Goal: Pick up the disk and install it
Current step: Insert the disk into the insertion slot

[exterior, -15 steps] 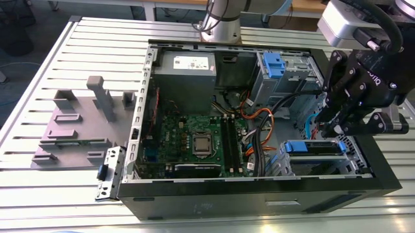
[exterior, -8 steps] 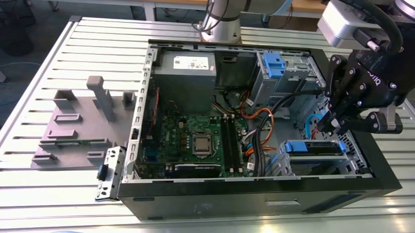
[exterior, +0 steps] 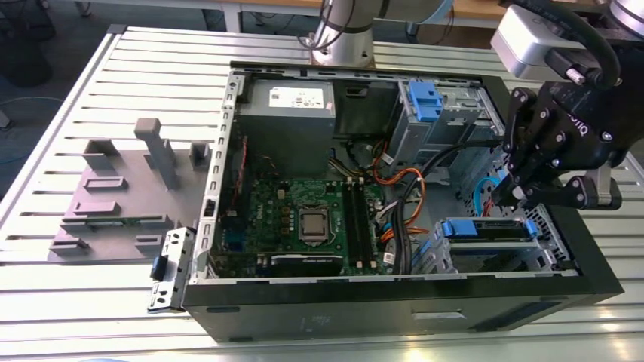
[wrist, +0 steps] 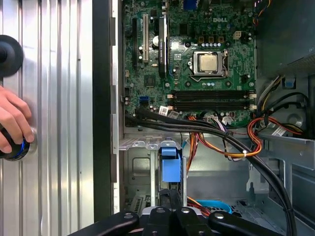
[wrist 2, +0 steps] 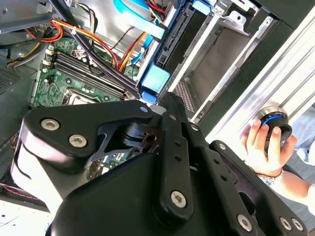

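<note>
The disk (exterior: pixel 489 228), a flat drive in a bright blue frame, lies in the drive cage at the case's corner on the exterior view's right. In both wrist views its blue tab (wrist: pixel 170 167) (wrist 2: pixel 156 81) sticks out of the cage slot. My black gripper (exterior: pixel 515 199) hangs just over the disk's far end. Its fingers are shut together, and the gripper (wrist: pixel 170 194) (wrist 2: pixel 165 98) has its tips right at the blue tab. I cannot tell whether they touch it.
The open computer case (exterior: pixel 403 298) holds a motherboard (exterior: pixel 307 219), orange and black cables (wrist: pixel 236 137) and an upper bay with a blue latch (exterior: pixel 423 102). A grey fixture (exterior: pixel 121 196) stands on the slatted table. A person's hand (wrist 2: pixel 263 140) (wrist: pixel 12 125) grips a knob beside the case.
</note>
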Robot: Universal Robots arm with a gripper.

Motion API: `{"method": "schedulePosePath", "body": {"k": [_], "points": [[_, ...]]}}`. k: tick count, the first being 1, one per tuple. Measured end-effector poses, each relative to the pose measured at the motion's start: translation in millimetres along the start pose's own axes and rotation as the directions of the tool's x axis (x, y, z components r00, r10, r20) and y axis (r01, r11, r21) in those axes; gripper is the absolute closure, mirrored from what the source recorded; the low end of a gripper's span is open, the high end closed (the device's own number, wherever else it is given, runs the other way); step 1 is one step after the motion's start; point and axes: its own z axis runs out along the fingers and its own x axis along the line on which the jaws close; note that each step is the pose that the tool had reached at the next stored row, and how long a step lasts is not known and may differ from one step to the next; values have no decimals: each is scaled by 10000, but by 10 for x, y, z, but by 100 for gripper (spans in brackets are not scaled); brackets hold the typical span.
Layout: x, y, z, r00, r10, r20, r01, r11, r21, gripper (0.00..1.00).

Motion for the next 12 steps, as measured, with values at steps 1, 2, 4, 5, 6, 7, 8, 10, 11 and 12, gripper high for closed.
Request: {"method": "schedulePosePath", "body": {"k": [1, 2, 4, 5, 6, 7, 8, 10, 11, 12], "points": [[0, 0, 1, 10000, 0, 0, 0, 10000, 0, 89], [0, -1, 5, 10000, 0, 0, 0, 10000, 0, 89], [0, -3, 12, 10000, 0, 0, 0, 10000, 0, 89], [-1, -4, 14, 10000, 0, 0, 0, 10000, 0, 89], [0, -4, 16, 10000, 0, 0, 0, 10000, 0, 89], [-1, -5, 18, 10000, 0, 1, 0, 10000, 0, 89], [-1, -7, 22, 10000, -1, 2, 1, 10000, 0, 89], [-1, -12, 33, 10000, -1, 2, 1, 10000, 0, 89], [-1, -15, 40, 10000, -1, 1, 1, 10000, 0, 89], [-2, -18, 48, 10000, -1, 1, 1, 10000, 0, 89]]}}
